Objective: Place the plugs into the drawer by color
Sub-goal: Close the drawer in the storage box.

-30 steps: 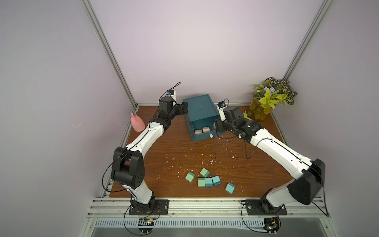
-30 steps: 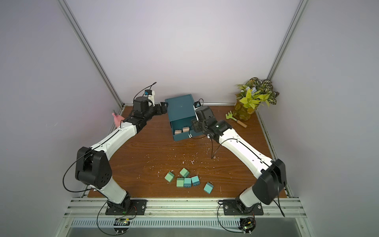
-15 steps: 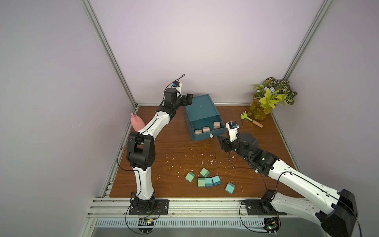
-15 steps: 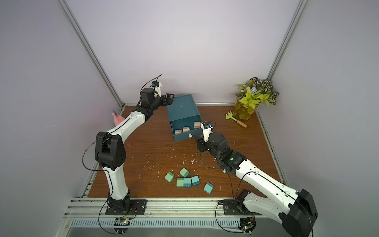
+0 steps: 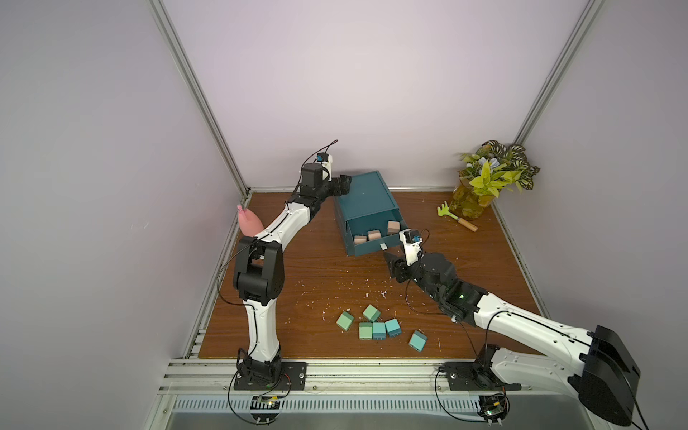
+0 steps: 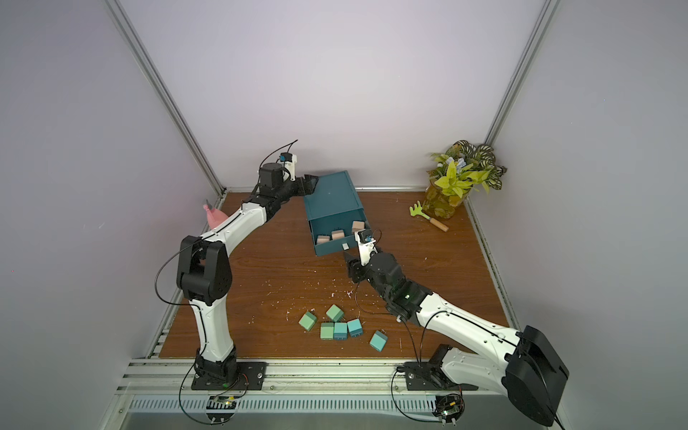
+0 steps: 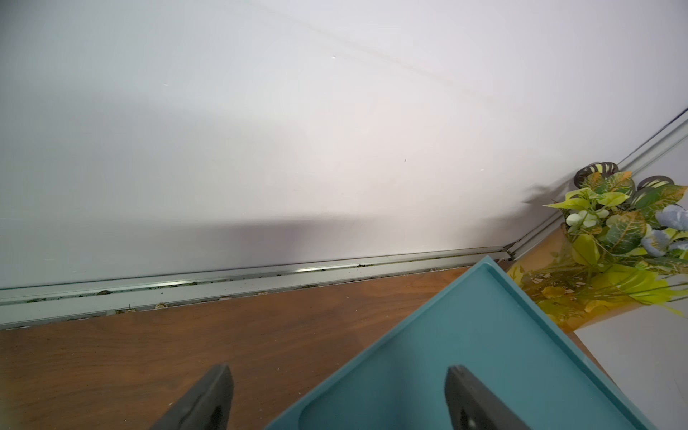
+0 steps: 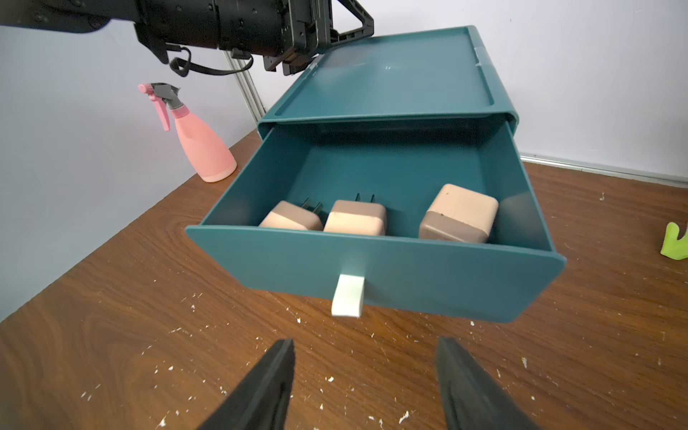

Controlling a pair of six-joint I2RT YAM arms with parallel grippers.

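The dark teal drawer (image 5: pixel 366 201) cabinet stands at the back of the table, its top drawer pulled out. Three pinkish-beige plugs (image 8: pixel 355 219) lie inside it, also seen in a top view as plugs (image 5: pixel 374 234). Several mint green and blue-teal plugs (image 5: pixel 372 325) sit clustered near the table's front. My left gripper (image 7: pixel 337 372) is open over the cabinet's back left corner, one finger above the lid, one beside it. My right gripper (image 8: pixel 365 344) is open and empty just in front of the drawer's white tab handle (image 8: pixel 348 299).
A pink spray bottle (image 5: pixel 249 223) stands at the left edge behind my left arm. A potted plant (image 5: pixel 487 182) and a small green rake (image 5: pixel 456 216) sit at the back right. White crumbs litter the wooden table (image 5: pixel 316 268).
My right gripper has drawn back from the drawer towards the front, leaving a third pink plug inside. My left gripper has risen to the cabinet's back corner and its jaws have narrowed somewhat.
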